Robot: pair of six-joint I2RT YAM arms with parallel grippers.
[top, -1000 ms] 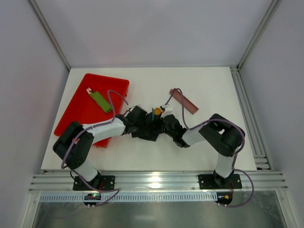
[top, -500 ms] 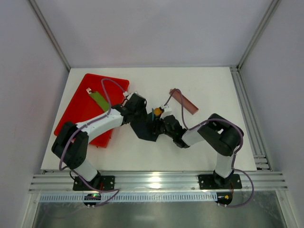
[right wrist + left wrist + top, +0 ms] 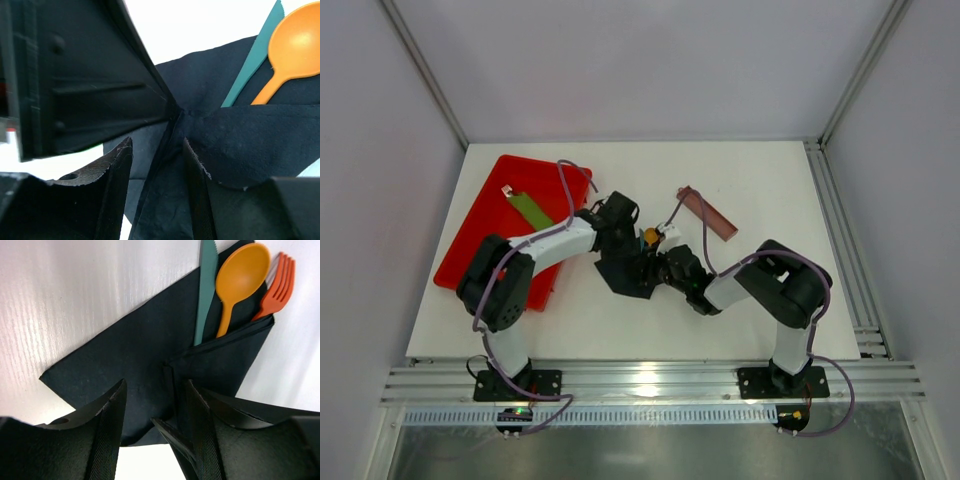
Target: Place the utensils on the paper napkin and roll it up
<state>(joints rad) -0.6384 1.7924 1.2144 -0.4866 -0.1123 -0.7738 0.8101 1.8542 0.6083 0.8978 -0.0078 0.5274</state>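
Paper napkin (image 3: 125,355) with 3 utensils (image 3: 239,277) ahead of left gripper (image 3: 156,430) and right gripper (image 3: 156,192), its fold inside both spread jaws.

Matte black paper napkin (image 3: 125,355) spread flat, one corner folded over as a pocket, teal knife (image 3: 206,295), orange spoon (image 3: 240,275) and red-orange fork (image 3: 277,287) side by side, handles tucked under the fold, heads sticking out past it

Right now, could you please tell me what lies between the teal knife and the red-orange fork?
The orange spoon lies between the knife and the fork on the napkin; the left wrist view shows it.
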